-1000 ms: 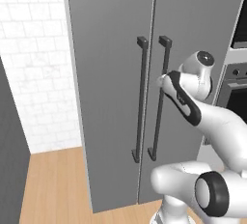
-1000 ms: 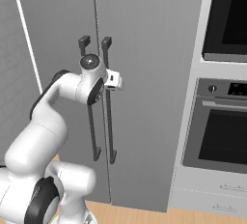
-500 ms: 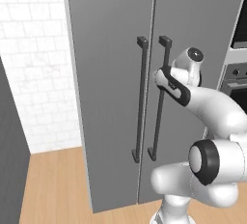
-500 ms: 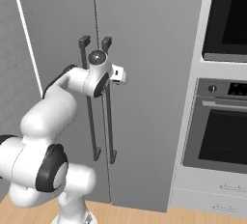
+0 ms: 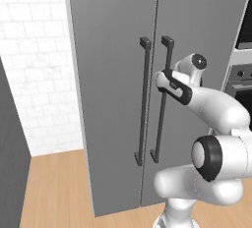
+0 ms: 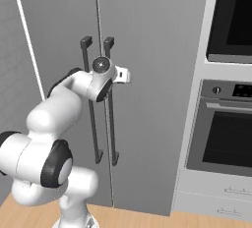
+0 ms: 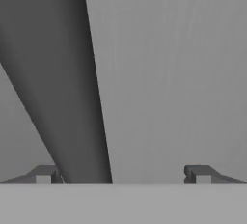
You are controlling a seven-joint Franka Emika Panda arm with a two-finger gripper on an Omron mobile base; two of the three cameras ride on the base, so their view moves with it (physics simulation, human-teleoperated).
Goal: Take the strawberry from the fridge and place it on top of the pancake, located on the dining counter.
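Against the fridge (image 5: 113,74) front, both doors shut, so nothing of its inside can be seen; strawberry can't be told from these views. Two long dark vertical bar handles sit side by side at the door seam: left handle (image 5: 143,99) and right handle (image 5: 160,109), both running from upper brackets down to lower ones. Same pair appears in the right base view, left handle (image 6: 91,119) and right handle (image 6: 112,124).

Arm reaches up and forward to the handles at roughly upper-mid height. Gripper (image 7: 123,174) is wide open, holding nothing. In the hand view the two dark fingertips (image 7: 44,174) stand far apart at the bottom, and a dark bar, one of the handles (image 7: 67,88), runs slanted from the top left down to between them, close to the left fingertip. Touching or not, cannot tell. Grey door panel fills the background behind the bar.

From the left base view the wrist overlaps the right handle's upper part; from the right base view the hand sits just in front of both handles.

Right of the fridge: built-in oven (image 6: 224,133) with dark glass, another dark appliance window (image 6: 231,18) above it, white drawers (image 6: 211,195) below. Left of the fridge: white tiled wall (image 5: 37,65). Wooden floor (image 5: 54,187) underneath.
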